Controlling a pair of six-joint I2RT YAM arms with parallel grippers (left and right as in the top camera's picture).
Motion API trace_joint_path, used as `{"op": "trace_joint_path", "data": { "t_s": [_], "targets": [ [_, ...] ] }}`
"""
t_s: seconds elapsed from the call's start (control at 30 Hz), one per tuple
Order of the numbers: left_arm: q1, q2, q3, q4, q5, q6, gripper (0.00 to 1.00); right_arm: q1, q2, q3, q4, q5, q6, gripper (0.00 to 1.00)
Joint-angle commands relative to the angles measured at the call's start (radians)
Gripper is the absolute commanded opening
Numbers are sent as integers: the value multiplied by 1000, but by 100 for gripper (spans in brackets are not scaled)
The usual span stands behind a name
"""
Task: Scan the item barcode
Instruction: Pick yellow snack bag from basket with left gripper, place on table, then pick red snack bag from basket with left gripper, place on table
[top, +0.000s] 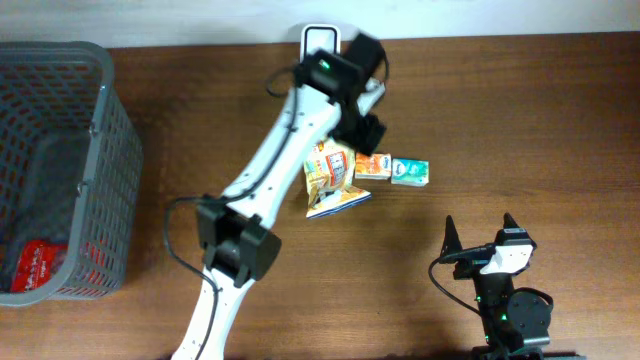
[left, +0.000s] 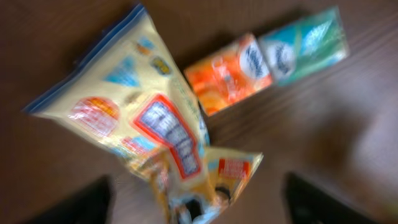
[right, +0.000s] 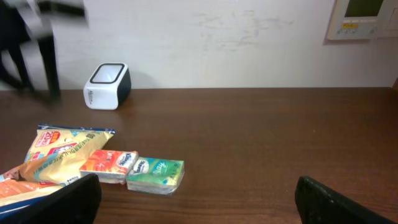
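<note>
Left gripper (left: 199, 202) open above the snack bag (top: 330, 180), holding nothing. The bag lies on the table (top: 520, 110), touching the orange carton (top: 372, 166) and well apart from the scanner (right: 107, 85). Right gripper (right: 205, 202) is wide open and empty.

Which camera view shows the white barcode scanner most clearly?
The right wrist view: the barcode scanner stands whole and sharp at the wall, its dark window visible. The overhead view shows only its top, partly covered by the left arm. The left wrist view does not show it.

The snack bag (top: 330, 180) is glossy plastic film, the table (top: 520, 100) smooth wood, the basket (top: 100, 200) probably plastic.
</note>
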Motion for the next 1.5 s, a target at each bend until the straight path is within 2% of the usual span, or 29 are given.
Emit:
{"op": "trace_joint_path", "data": {
  "t_s": [0.0,0.03,0.1,0.27,0.3,0.37,0.47,0.5,0.53,0.6,0.67,0.77,0.8,0.93,1.0,1.13,1.17,1.2,1.27,1.3,1.37,1.47],
  "targets": [
    [134,-45,411,-97,4,-19,100,-1,-6,-7,-5,5,11,98],
    [225,-77,557,-137,4,-26,99,-1,-6,-7,-5,5,11,98],
    [370,-176,550,-188,-18,-25,99,-1,-6,-7,-5,5,11,98],
    [759,-346,539,-188,-20,-83,99,-1,-6,-7,-5,5,11,98],
    [814,-372,513,-189,-75,-98,99,-1,-6,-7,-5,5,11,98],
    [885,-398,413,-188,-247,-189,99,-1,-6,-7,-5,5,11,98],
    [997,-400,158,-179,-443,-446,99,-1,-6,-7,-5,5,11,99],
    [1039,-400,29,-129,-438,-516,99,-1,-6,-7,-5,5,11,99],
    [1071,-400,-90,-70,-386,-518,99,-1,-6,-7,-5,5,11,98],
    [1111,-400,-339,6,-362,-518,99,-1,-6,-7,-5,5,11,98],
    [1141,-400,-617,154,-362,-521,99,-1,-6,-7,-5,5,11,99],
    [1181,-400,-847,253,-365,-693,99,-1,-6,-7,-5,5,11,98],
    [1189,-400,-932,315,-365,-706,99,-1,-6,-7,-5,5,11,98],
    [1188,-400,-1067,389,-365,-706,100,-1,-6,-7,-5,5,11,98],
    [1189,-400,-1117,422,-370,-706,93,-1,-6,-7,-5,5,11,98],
    [1188,-400,-1215,497,-418,-706,88,-1,-6,-7,-5,5,11,98],
    [1188,-400,-1213,497,-418,-706,74,-1,-6,-7,-5,5,11,98],
    [1188,-400,-1203,488,-414,-706,47,-1,-6,-7,-5,5,11,98],
    [1188,-414,-1168,448,-407,-705,24,-1,-6,-7,-5,5,11,98],
    [1188,-431,-1118,400,-393,-705,0,-1,-6,-7,-5,5,11,98],
    [1188,-473,-961,318,-314,-596,0,-1,-6,-7,-5,5,11,99],
    [1188,-576,-668,228,-158,-563,0,-1,-6,-7,-5,5,11,99]
  ]
}}
